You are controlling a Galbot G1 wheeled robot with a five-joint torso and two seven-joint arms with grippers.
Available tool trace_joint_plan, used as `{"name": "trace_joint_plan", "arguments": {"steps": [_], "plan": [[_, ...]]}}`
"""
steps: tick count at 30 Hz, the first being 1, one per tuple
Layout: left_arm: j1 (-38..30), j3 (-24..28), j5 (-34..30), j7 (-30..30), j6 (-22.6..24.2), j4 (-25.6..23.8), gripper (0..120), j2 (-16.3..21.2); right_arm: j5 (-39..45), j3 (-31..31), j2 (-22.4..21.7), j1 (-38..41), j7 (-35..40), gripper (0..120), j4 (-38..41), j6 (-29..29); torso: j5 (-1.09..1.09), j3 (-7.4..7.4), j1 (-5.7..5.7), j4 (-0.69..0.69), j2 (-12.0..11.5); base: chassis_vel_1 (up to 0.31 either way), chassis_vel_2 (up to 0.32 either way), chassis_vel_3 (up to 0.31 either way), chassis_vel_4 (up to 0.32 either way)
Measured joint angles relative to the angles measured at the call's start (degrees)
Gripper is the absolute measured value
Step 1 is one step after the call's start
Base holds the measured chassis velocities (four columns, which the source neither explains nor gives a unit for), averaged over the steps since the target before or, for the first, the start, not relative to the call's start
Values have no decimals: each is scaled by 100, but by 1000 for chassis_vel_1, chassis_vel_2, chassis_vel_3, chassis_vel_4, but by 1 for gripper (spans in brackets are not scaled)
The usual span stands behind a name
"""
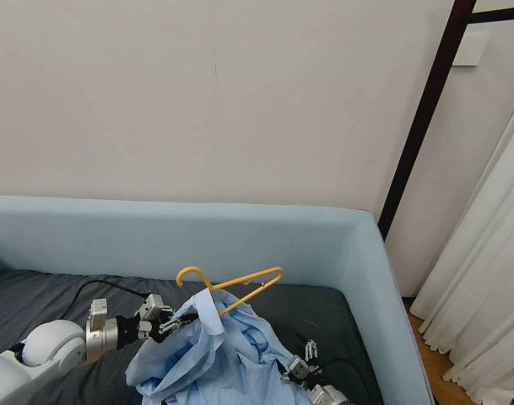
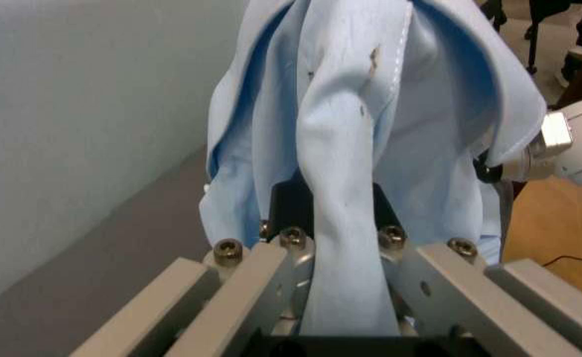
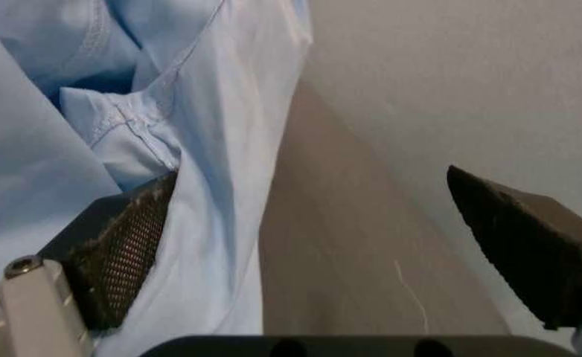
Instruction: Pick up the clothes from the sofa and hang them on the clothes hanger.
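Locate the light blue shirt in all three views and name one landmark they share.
Head view: the light blue shirt is at bottom centre, below the yellow hanger.
Left wrist view: shirt in the centre, with a fold pinched in the left claw.
Right wrist view: shirt against one pad of the open right claw.
Shared landmark: the sofa's dark seat.

Home living room: blue sofa (image 1: 240,232) around right pincer (image 1: 309,354), white curtain (image 1: 484,295) off its right, wood floor (image 1: 430,356) between.
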Motion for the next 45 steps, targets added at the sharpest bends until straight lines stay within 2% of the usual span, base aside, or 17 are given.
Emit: {"name": "trace_joint_plan", "arguments": {"steps": [5,9,14,19,23,26,29,32,45], "plan": [[-33,13,-7,0,-2,13,1,-9,40,5,-52,-2,-8,99,70,7,0,0,0,0,0,0,0,0,0],[-35,10,-8,0,-5,23,1,-13,35,12,-89,-72,-74,91,115,77,0,0,0,0,0,0,0,0,0],[53,-106,-8,16,-10,35,1,2,113,4,-274,-280,-461,99,434,407,0,0,0,0,0,0,0,0,0],[221,-239,-7,64,-26,45,1,87,862,22,-470,-452,-735,100,1006,527,1,-1,0,-2,0,0,0,0,0],[504,-385,9,131,-66,-34,1,262,1023,202,-464,-272,-693,100,788,491,0,-1,0,2,0,0,0,0,0],[941,-664,9,234,-126,-223,1,506,1004,292,-488,-213,-538,100,370,391,1,-1,0,-1,0,0,0,0,0],[1108,-761,9,294,-155,-262,1,591,958,352,-524,-275,-474,100,312,324,1,-1,0,2,0,0,0,0,0],[1264,-842,8,423,-228,-252,1,750,774,444,-608,-492,-436,100,254,290,0,-1,0,-2,0,0,0,0,0],[1056,-823,-61,438,-240,-166,1,725,-4,360,-383,-795,-518,100,255,472,0,-1,0,-1,0,0,0,0,0]]}}
